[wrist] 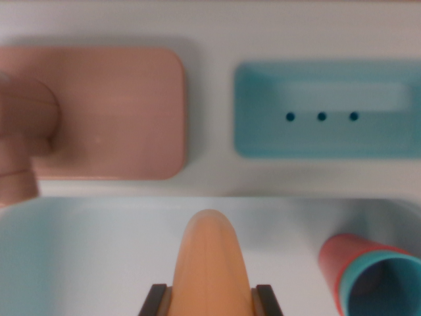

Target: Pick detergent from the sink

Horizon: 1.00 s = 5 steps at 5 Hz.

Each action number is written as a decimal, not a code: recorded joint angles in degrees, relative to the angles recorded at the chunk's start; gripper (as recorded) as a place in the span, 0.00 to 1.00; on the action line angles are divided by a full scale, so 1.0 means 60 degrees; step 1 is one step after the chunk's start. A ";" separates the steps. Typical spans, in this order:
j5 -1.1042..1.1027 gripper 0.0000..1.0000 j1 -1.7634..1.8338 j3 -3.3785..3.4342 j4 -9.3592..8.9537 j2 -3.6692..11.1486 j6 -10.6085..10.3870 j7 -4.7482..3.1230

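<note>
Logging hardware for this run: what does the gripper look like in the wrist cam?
Little of it shows. Only two fingertips of the gripper poke in at the bottom edge: dark, nearly black, flat, square-cornered pads. No cables, markings or arm body in frame, and the picture is soft.

Soft even light, whole pic blurry, faint shadows

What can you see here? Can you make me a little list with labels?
held thing: smooth orange rounded plastic detergent bottle, between the two dark jaws at the bottom edge
basin: pale blue sink
lying in basin: red cup with teal inside, at the wrist view's right
behind basin: pink rounded rectangular pad; teal tray with three holes
wrist view's left: blurry pink faucet
</note>
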 joint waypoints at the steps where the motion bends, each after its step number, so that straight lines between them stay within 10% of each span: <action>1: 0.0000 1.00 0.0000 0.0000 0.0000 0.0000 0.0000 0.0000; 5: -0.0021 1.00 0.0003 -0.0006 0.0615 -0.0205 0.0820 0.0020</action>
